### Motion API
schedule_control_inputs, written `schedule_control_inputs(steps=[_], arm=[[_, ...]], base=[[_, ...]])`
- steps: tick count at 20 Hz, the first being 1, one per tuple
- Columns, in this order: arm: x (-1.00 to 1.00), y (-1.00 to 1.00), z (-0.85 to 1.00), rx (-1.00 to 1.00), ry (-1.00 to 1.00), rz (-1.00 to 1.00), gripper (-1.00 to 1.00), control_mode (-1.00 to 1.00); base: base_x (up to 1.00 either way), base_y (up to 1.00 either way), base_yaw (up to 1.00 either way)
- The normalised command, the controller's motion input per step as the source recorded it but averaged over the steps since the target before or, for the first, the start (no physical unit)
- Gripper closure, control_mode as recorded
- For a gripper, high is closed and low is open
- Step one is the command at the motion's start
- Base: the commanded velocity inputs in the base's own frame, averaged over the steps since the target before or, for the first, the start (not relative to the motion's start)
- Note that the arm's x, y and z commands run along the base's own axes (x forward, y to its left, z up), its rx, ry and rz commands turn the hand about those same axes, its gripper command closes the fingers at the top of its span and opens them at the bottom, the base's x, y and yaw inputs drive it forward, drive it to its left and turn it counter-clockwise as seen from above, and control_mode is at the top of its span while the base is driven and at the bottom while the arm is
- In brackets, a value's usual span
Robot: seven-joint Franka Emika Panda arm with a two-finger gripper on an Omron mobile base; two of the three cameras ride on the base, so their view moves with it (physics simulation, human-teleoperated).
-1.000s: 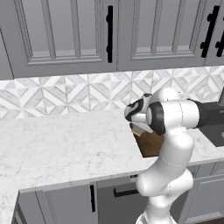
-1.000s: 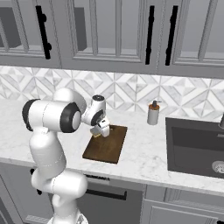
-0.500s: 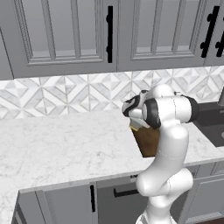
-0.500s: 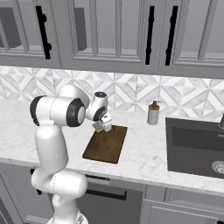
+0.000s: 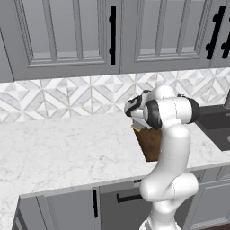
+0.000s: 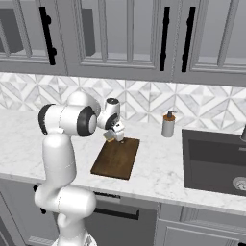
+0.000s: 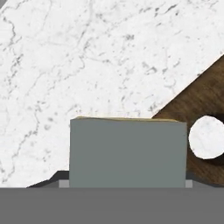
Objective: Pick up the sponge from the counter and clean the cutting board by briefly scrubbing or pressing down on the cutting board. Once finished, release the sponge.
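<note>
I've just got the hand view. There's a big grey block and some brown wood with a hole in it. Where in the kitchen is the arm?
Observer: In the right base view, the pincer holds that block, the sponge, over the far left corner of the cutting board, close to the tiled wall.
Operator: Is anything else on the counter?
Observer: Yes, a soap dispenser stands at the back, to the right of the board.
Operator: What's further right?
Observer: A dark sink is set into the counter.
</note>
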Motion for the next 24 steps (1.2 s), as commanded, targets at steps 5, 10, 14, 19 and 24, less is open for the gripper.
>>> schedule_control_inputs(steps=[5, 10, 14, 19, 24], arm=[[0.05, -0.35, -0.25, 0.0, 0.0, 0.0, 1.0, -1.0], [0.0, -0.58, -0.26, 0.0, 0.0, 0.0, 1.0, -1.0], [-0.25, -0.37, -0.35, 0.0, -0.07, 0.0, 1.0, -1.0], [-0.46, -0.12, -0.28, 0.0, -0.15, 0.0, 1.0, -1.0], [-0.45, -0.16, -0.09, 0.0, -0.12, 0.0, 1.0, -1.0]], base=[[0.0, 0.0, 0.0], [0.0, 0.0, 0.0], [0.0, 0.0, 0.0], [0.0, 0.0, 0.0], [0.0, 0.0, 0.0]])
